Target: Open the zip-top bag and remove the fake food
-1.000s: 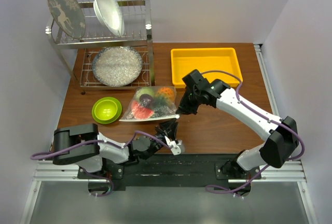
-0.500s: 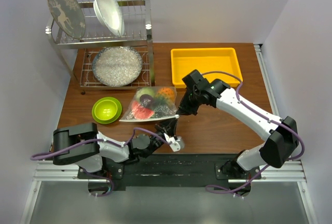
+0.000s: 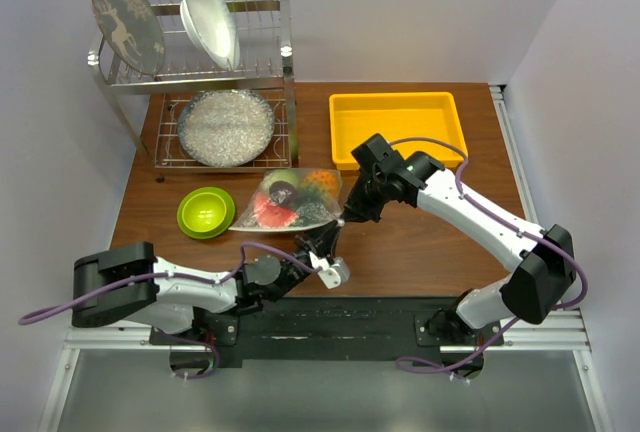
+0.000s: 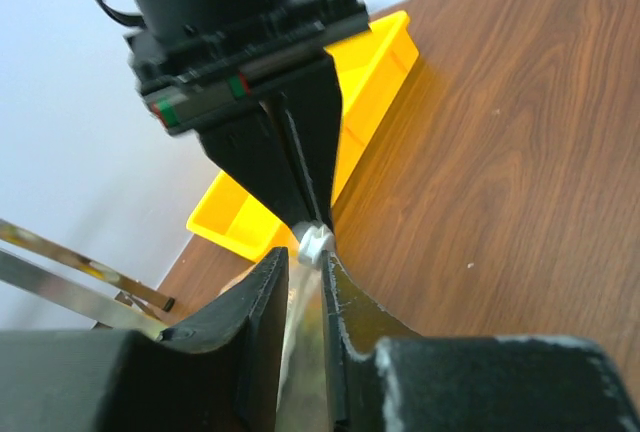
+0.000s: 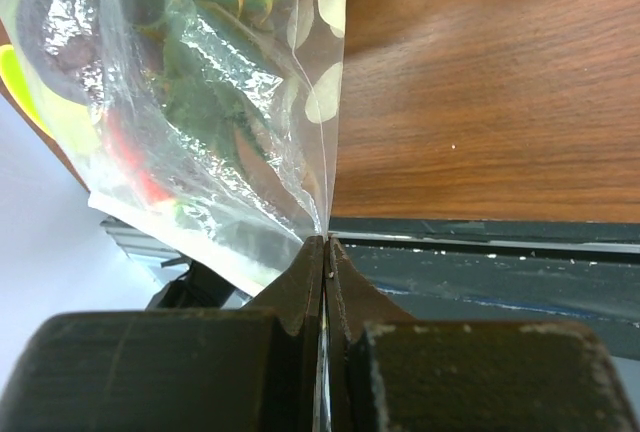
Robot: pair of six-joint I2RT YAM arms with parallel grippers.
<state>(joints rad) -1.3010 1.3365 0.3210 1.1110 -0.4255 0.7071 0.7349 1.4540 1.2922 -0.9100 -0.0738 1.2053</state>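
Note:
The zip-top bag (image 3: 292, 202) lies at mid-table, clear with white dots. Inside it the fake food (image 3: 272, 208) shows red, orange, green and dark. My right gripper (image 3: 347, 217) is shut on the bag's right corner; in the right wrist view its jaws (image 5: 325, 242) pinch the film of the bag (image 5: 200, 102). My left gripper (image 3: 325, 243) is at the same corner from the near side. In the left wrist view its jaws (image 4: 305, 257) stand a narrow gap apart astride the zip edge (image 4: 300, 352). The white slider (image 4: 312, 244) sits at their tips.
A yellow bin (image 3: 397, 127) stands behind the right arm. A lime-green bowl (image 3: 205, 212) sits left of the bag. At the back left a metal dish rack (image 3: 285, 72) holds plates. The table's near edge is close behind the left gripper.
My left arm has raised its gripper slightly at the bag's corner, and its jaws have narrowed. The right gripper and the bag have stayed put.

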